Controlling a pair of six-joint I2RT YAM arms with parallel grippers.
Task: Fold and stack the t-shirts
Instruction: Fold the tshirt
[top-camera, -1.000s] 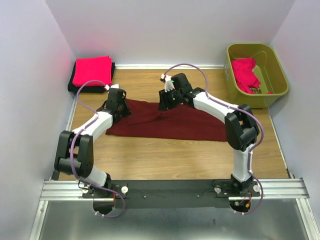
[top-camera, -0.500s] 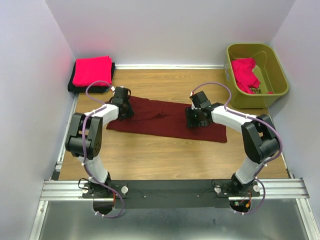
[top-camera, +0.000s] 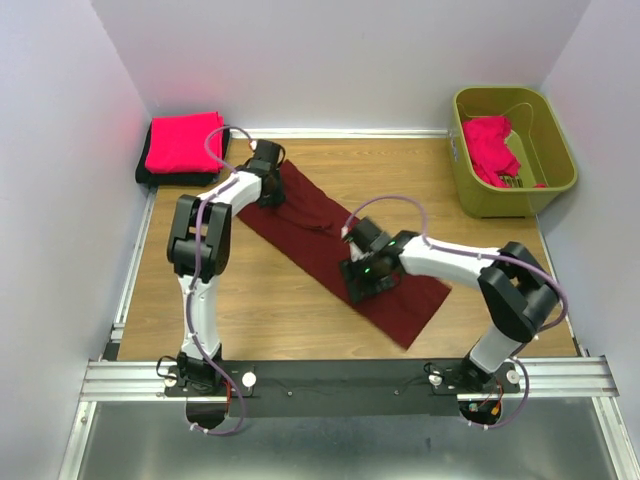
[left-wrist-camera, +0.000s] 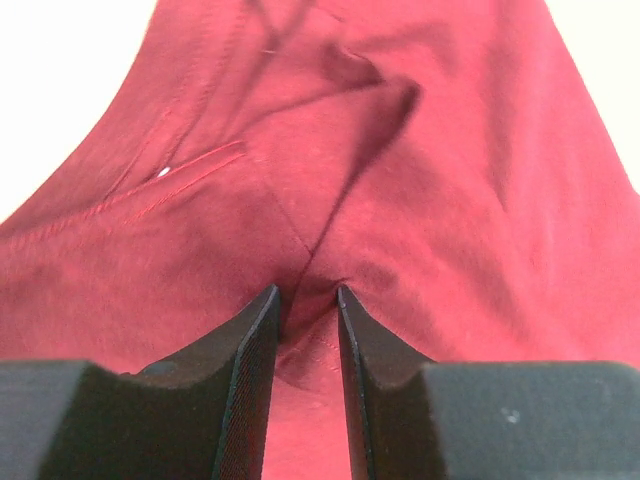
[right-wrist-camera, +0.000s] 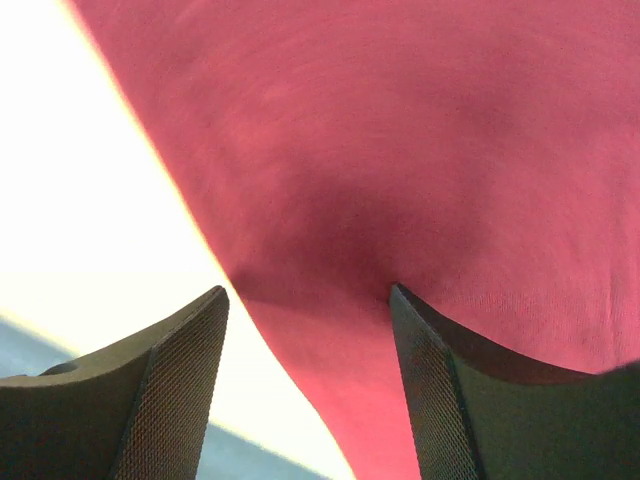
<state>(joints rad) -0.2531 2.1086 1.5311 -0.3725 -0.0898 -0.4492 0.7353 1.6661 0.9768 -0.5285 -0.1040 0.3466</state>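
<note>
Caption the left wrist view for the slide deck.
Left gripper pressing on the dark maroon t-shirt with its narrowly set jaws.

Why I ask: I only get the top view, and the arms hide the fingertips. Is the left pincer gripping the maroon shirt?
Observer: No. In the left wrist view the left pincer is nearly closed, pressing on the maroon shirt without pinching it.
Operator: And the right one?
Observer: The right pincer stands wide open over smooth cloth, gripping nothing. The shirt's edge passes between its jaws.
</note>
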